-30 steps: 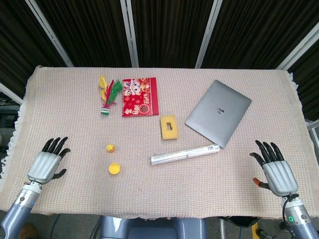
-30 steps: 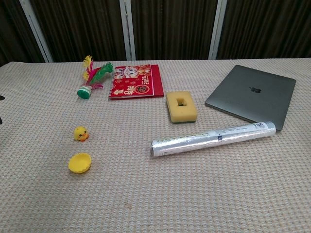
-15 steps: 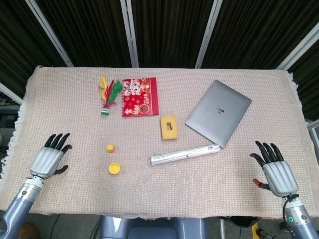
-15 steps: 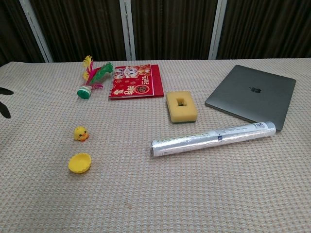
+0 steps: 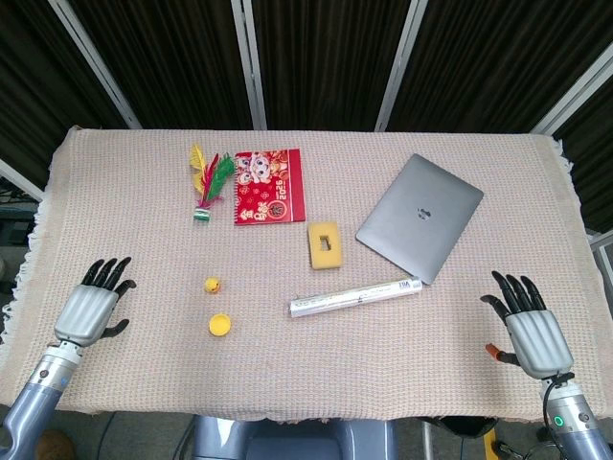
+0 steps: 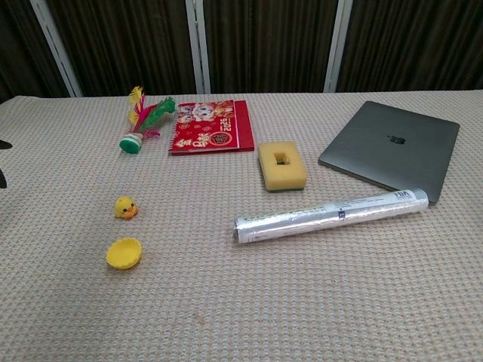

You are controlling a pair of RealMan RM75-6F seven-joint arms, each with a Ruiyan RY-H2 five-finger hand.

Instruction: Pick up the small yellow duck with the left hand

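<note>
The small yellow duck (image 5: 212, 285) sits on the woven tablecloth left of centre, and it also shows in the chest view as the duck (image 6: 125, 207). My left hand (image 5: 91, 307) hovers near the table's left front edge, fingers spread and empty, well to the left of the duck. Only its dark fingertips (image 6: 3, 145) peek in at the chest view's left edge. My right hand (image 5: 529, 326) hovers open at the right front edge, far from the duck.
A yellow cap (image 5: 219, 324) lies just in front of the duck. Further off are a feathered shuttlecock (image 5: 208, 184), a red booklet (image 5: 268, 186), a yellow sponge (image 5: 325, 245), a foil roll (image 5: 356, 297) and a grey laptop (image 5: 420, 217).
My left hand drifted slightly up and right, then eased back a little; in the chest view its fingertips have withdrawn toward the left edge. The right hand and the objects stayed put.
</note>
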